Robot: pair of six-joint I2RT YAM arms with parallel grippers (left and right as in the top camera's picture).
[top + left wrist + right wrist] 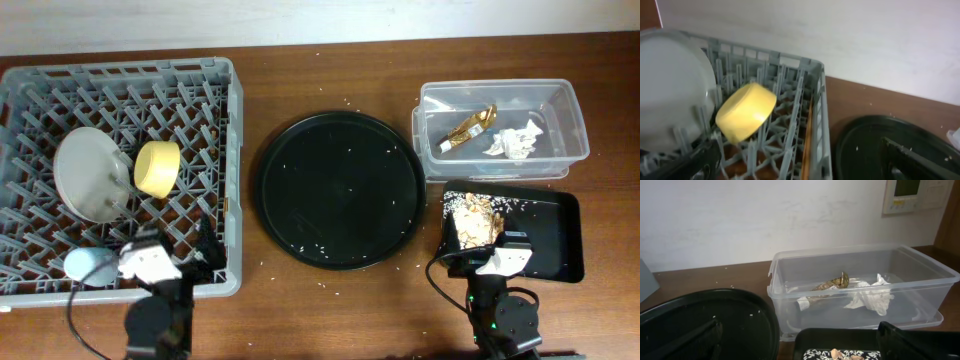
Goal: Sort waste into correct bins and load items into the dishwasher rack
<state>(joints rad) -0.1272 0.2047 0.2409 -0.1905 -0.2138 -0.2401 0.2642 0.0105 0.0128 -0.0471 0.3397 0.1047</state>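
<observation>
The grey dishwasher rack [120,68] at left holds the grey-green plate [92,175], the yellow bowl [156,167] and the light-blue cup [88,265]. In the left wrist view the bowl [746,111] lies on its side by the plate [670,85], and a chopstick [807,145] lies along the rack wall [821,105]. The clear tub [575,110] holds the gold wrapper [470,127] and the napkin [515,141]. The shallow black tray [560,240] holds food scraps [475,215]. My left gripper [190,262] [800,170] is open over the rack's front right corner. My right gripper [500,255] [800,350] is open at the tray's front. The pink cup is out of view.
A large round black tray [340,190] with scattered crumbs sits between the rack and the bins. In the right wrist view the tub [790,295] with wrapper [832,284] and napkin [870,297] stands behind the black tray [840,337]. A wall runs behind the table.
</observation>
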